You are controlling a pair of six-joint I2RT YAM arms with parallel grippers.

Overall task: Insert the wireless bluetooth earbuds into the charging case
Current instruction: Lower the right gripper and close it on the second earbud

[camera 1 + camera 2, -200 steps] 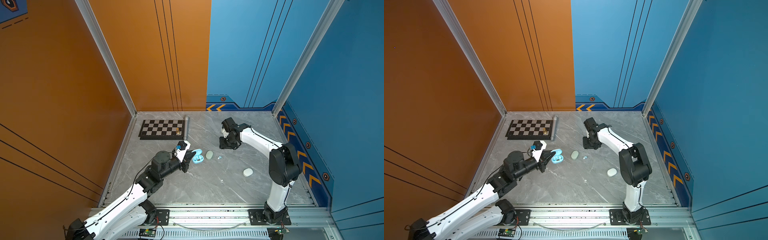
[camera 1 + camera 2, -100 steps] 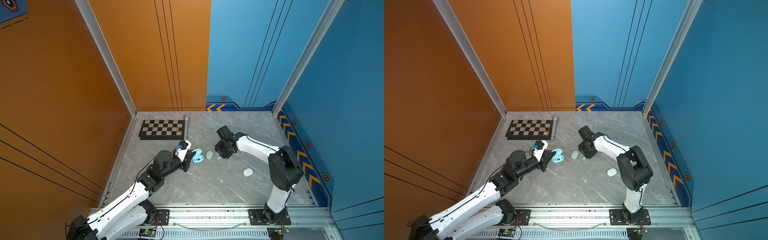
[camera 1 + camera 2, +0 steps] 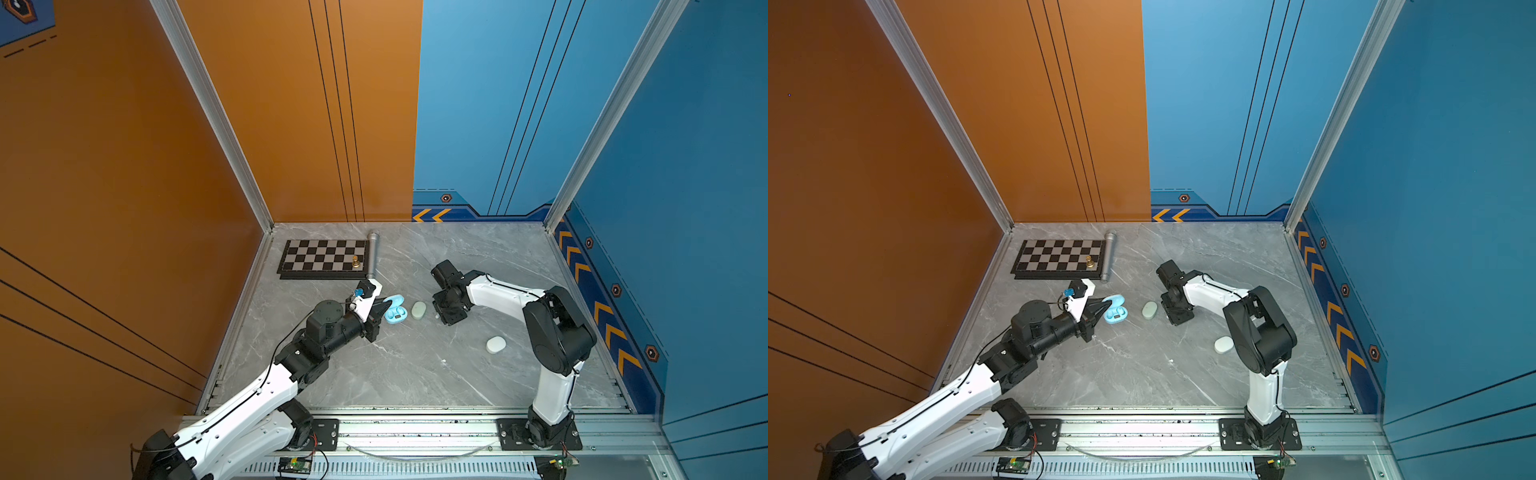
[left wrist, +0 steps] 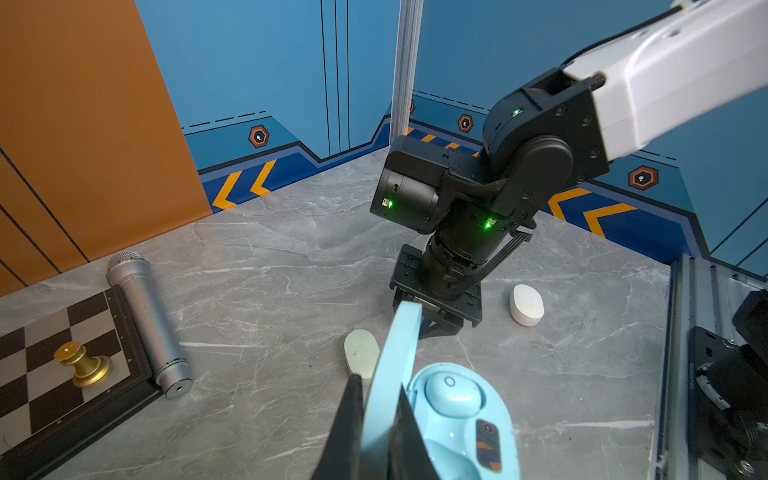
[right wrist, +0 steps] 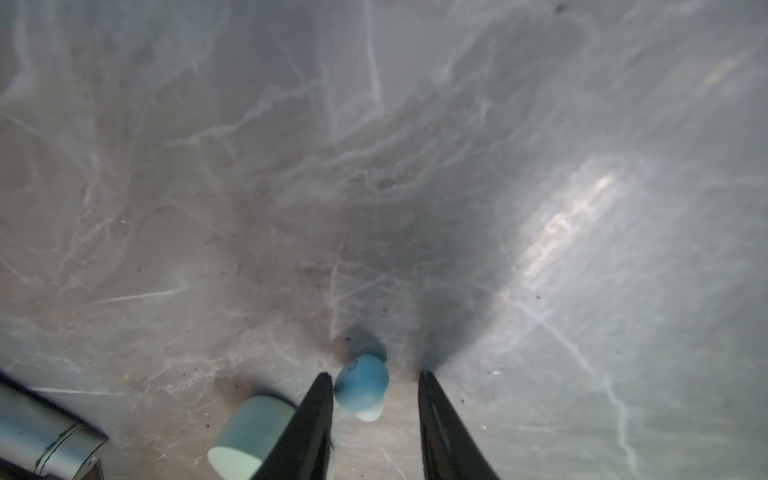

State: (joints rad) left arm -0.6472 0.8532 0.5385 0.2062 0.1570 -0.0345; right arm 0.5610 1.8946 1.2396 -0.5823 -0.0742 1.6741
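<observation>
Right wrist view: the right pincer (image 5: pixel 374 376) is hanging low over the grey marble table (image 5: pixel 415 166), its fingers spread. A pale blue earbud (image 5: pixel 360 380) is lying on the table in the gap between the two fingertips, its whitish tip pointing back toward the pincer. The bud is sitting off-centre, touching or almost touching one finger (image 5: pixel 322 399) and leaving a clear gap to the other; it is not gripped. A mint case (image 5: pixel 249 432) is lying just outside that nearer finger. The end of a silver microphone (image 5: pixel 41 436) is showing at the frame edge.

Left wrist view: the left pincer (image 4: pixel 378 384) is pressing together on the raised lid (image 4: pixel 395 345) of the blue charging case (image 4: pixel 509 419), holding the lid upright. A matching bud (image 4: pixel 453 395) is sitting in one well of the case.

In both top views the mint case (image 3: pixel 419 310) is lying between the blue charging case (image 3: pixel 395 312) and the right pincer (image 3: pixel 446 318). A white case (image 3: pixel 496 344) is lying well apart, nearer the front rail. A chessboard (image 3: pixel 324 259) is lying at the back left.
</observation>
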